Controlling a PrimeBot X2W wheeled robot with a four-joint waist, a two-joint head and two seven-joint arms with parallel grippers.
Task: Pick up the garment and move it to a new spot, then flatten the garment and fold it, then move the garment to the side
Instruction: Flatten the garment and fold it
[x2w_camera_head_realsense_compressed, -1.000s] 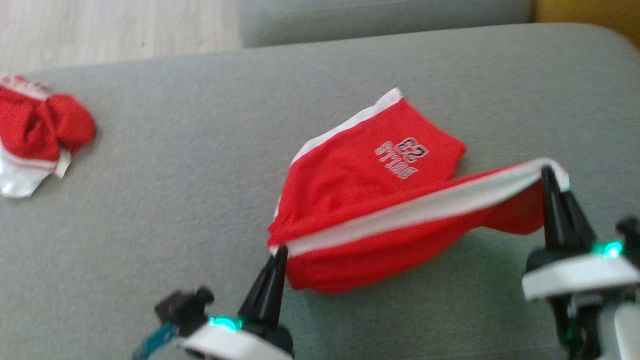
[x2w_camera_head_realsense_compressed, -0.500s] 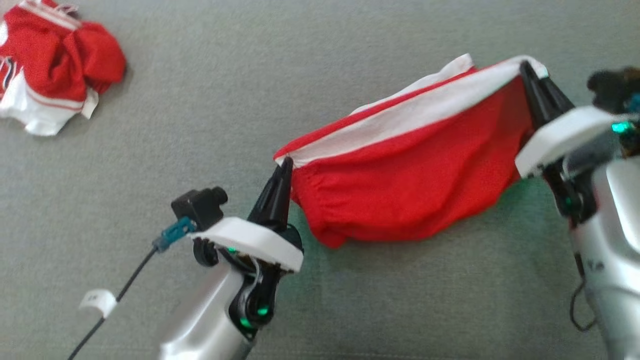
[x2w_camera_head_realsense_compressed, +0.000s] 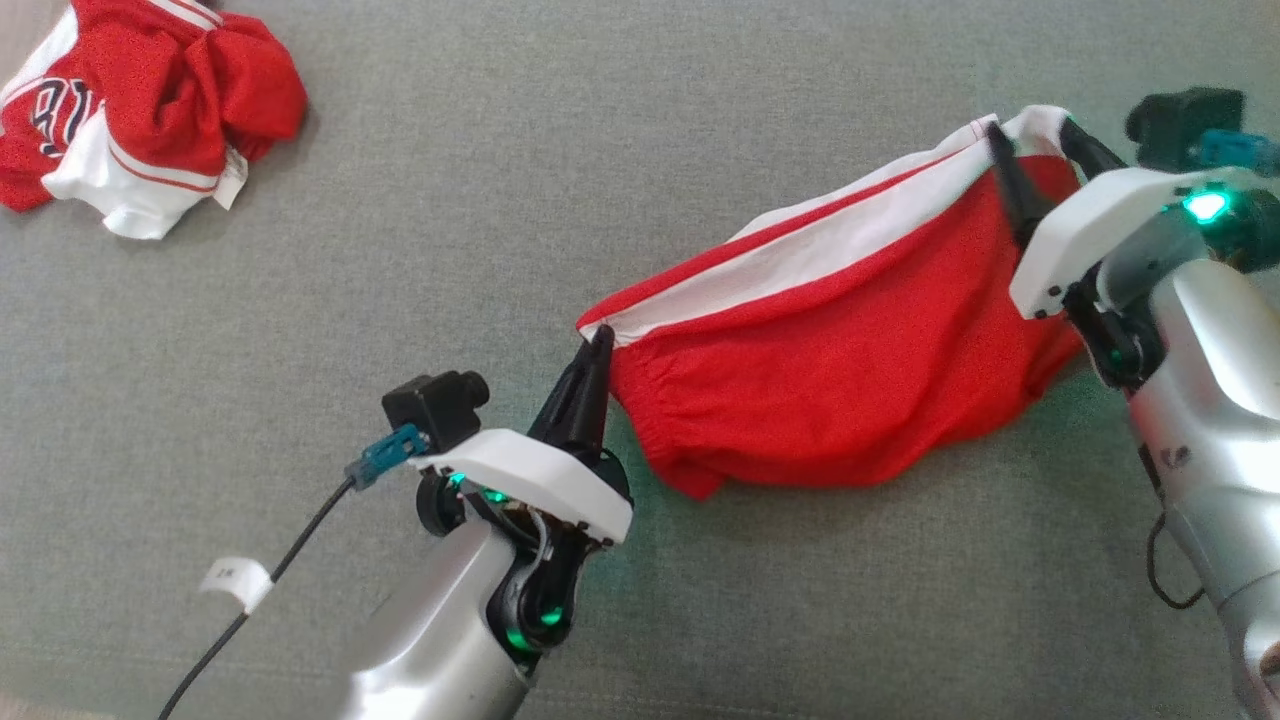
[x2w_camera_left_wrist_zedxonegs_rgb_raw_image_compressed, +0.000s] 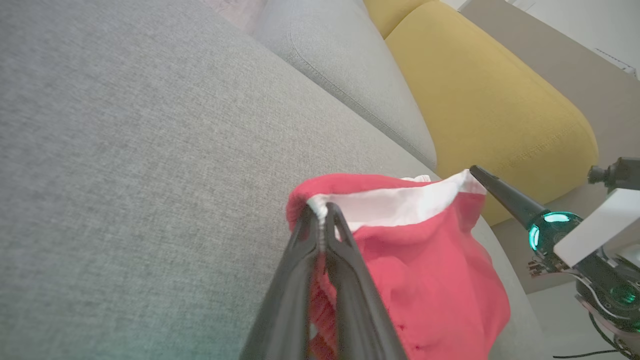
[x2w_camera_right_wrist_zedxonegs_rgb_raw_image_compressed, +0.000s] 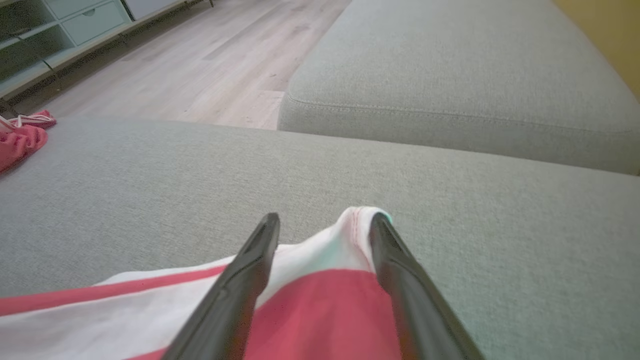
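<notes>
Red shorts hang between two pincers over a grey couch.

The left pincer (x2w_camera_head_realsense_compressed: 598, 345) is squeezed tight on one end of the white band (x2w_camera_head_realsense_compressed: 800, 255) of the red shorts (x2w_camera_head_realsense_compressed: 830, 350). From the left wrist you can see its two fingers pressed together on the cloth. The right pincer (x2w_camera_head_realsense_compressed: 1030, 128) is at the other end of the band with its two fingers (x2w_camera_right_wrist_zedxonegs_rgb_raw_image_compressed: 250, 270) spread apart. The white corner pokes up between them and leans on one finger. The shorts sag in the middle, and their bottom part lies on the grey couch seat (x2w_camera_head_realsense_compressed: 500, 200). A crumpled red and white top (x2w_camera_head_realsense_compressed: 150, 90) lies far off on the same seat, on the left side. A yellow cushion (x2w_camera_left_wrist_zedxonegs_rgb_raw_image_compressed: 480, 90) is past the grey ones.
</notes>
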